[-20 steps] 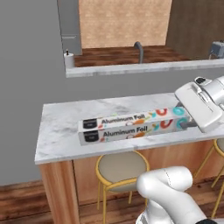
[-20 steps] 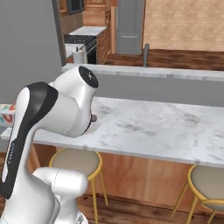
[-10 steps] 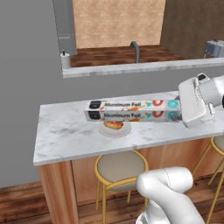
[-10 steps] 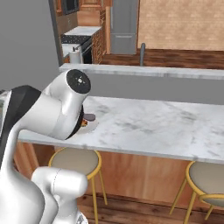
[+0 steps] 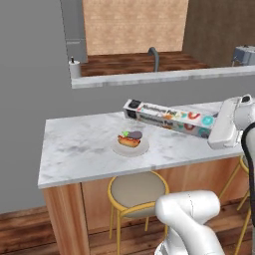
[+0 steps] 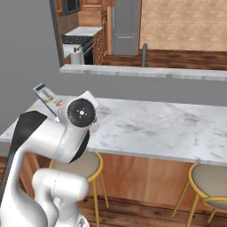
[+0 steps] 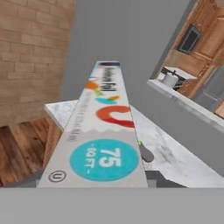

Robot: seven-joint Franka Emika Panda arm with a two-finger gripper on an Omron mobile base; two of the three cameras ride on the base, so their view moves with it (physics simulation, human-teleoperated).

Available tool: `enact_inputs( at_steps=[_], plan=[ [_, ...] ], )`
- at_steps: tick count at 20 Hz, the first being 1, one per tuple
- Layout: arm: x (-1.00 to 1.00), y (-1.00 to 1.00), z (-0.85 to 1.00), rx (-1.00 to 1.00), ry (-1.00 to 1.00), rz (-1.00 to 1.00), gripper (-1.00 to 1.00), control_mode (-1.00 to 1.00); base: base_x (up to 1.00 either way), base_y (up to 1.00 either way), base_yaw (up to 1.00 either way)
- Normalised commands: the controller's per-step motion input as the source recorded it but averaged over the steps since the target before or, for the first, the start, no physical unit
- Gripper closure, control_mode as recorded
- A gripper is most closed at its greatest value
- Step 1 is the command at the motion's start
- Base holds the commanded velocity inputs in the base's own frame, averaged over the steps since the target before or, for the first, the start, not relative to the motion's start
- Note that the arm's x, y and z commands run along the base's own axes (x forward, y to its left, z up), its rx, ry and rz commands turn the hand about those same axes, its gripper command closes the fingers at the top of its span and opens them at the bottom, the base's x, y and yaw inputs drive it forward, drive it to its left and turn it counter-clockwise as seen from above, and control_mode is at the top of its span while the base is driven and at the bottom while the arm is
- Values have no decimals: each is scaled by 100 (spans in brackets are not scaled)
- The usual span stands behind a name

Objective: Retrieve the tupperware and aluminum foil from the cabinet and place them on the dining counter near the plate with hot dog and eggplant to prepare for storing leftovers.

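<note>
Gripper was clamped on the teal end of the aluminum foil, holding the carton in the air above the dining counter. Foil was out of the cabinet but not set down. Plate with food lay just nearer and left. Tupperware likely still to fetch.

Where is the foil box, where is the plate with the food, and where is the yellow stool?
aluminum foil [image 5: 167,116], left base view, middle of the printed long side.
plate [image 5: 119,149], left base view, bare white rim left of the food.
stool [image 5: 137,189], left base view, round seat.
</note>
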Motion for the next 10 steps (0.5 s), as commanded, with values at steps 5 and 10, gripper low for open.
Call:
enact_inputs(
  at_steps=[5, 10],
  plan=[
    [23, -52, -2, 21, 0, -12, 100, -100, 0, 0, 0],
    [10, -35, 0, 23, 13, -13, 100, -100, 0, 0, 0]
  ],
)
